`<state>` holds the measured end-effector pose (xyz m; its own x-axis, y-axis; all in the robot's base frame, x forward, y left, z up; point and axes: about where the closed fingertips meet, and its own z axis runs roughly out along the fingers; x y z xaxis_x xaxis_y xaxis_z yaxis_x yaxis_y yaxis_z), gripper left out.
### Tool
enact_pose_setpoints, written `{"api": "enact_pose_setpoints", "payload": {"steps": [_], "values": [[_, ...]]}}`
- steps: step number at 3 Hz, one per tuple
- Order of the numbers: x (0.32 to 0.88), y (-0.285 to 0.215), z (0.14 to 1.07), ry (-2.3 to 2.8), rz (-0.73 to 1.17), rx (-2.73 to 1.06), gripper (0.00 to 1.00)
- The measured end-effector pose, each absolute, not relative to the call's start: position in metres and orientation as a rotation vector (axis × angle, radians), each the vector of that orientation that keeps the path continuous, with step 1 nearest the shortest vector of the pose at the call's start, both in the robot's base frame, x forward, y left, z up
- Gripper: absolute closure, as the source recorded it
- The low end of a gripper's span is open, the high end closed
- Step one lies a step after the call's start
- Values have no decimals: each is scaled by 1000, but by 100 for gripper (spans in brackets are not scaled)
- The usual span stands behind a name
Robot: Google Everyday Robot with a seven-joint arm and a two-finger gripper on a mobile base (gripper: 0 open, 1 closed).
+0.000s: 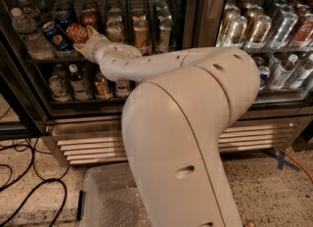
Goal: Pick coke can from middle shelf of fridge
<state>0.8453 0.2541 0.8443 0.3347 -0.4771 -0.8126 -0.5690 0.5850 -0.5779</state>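
Note:
The fridge (pixel 193 11) has a dark frame and wire racks. On its middle shelf (pixel 58 57) stand soda cans and a water bottle. The coke can (pixel 76 33), red with white script, is tilted at the front of this shelf, next to a blue Pepsi can (pixel 53 33). My gripper (pixel 84 40) reaches in from the right and is shut on the coke can, one finger above it and one below. More cans, among them a tan-and-silver can (pixel 141 34), stand to the right behind my forearm.
My bulky cream arm (pixel 186 123) fills the middle of the view. A second cooler (pixel 274 25) with silver cans is at the right. Cans and small bottles fill the lower rack (pixel 83 81). A ribbed grille (pixel 88 145), black cables (pixel 24 192) and a clear bin (pixel 102 196) lie below.

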Motion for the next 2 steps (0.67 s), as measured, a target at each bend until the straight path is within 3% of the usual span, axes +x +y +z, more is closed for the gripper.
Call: {"api": "enact_pose_setpoints", "payload": {"steps": [2], "values": [[833,245,871,1274,128,-887,100]]}}
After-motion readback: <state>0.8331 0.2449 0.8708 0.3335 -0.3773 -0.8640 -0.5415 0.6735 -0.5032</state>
